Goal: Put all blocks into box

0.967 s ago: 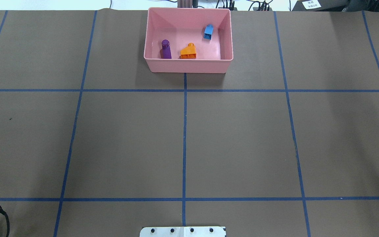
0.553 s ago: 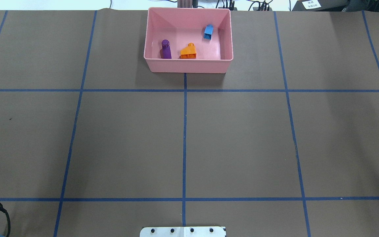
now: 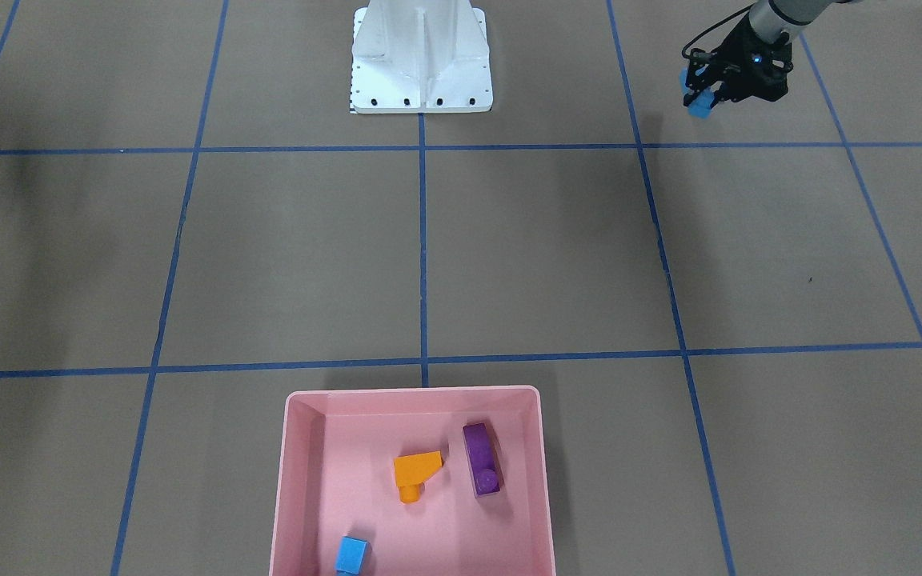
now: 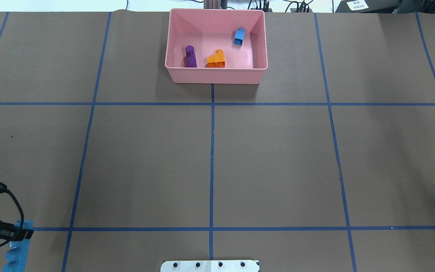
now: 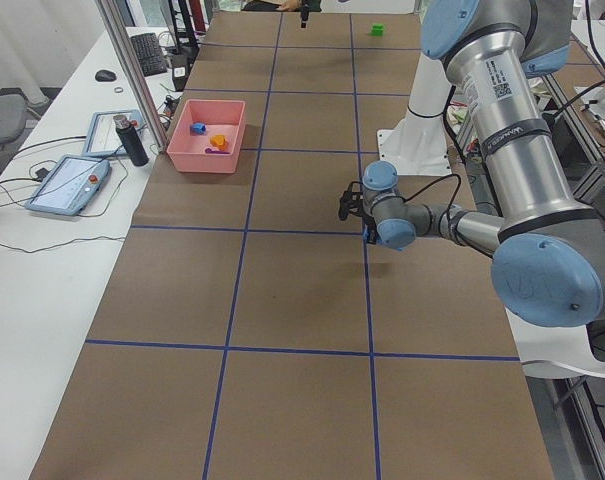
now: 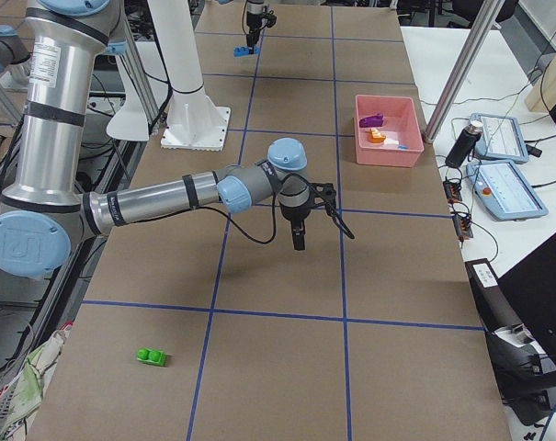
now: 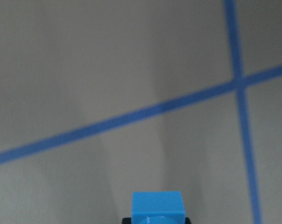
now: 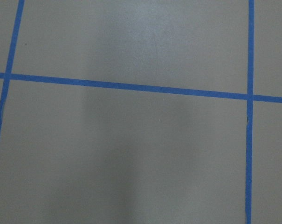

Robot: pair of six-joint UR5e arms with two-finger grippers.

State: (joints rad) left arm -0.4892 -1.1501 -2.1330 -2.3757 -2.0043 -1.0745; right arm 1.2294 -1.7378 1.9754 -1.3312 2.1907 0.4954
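The left end effector is clamped on the long blue brick near one end, low at the left edge of the brown bench. At centre, along the far side, the pink box contains the purple brick, the orange brick and the small blue brick, each apart from the others. Rightward, the right end effector hangs over bare bench; its opening cannot be told. The green brick lies beyond, well apart from the box.
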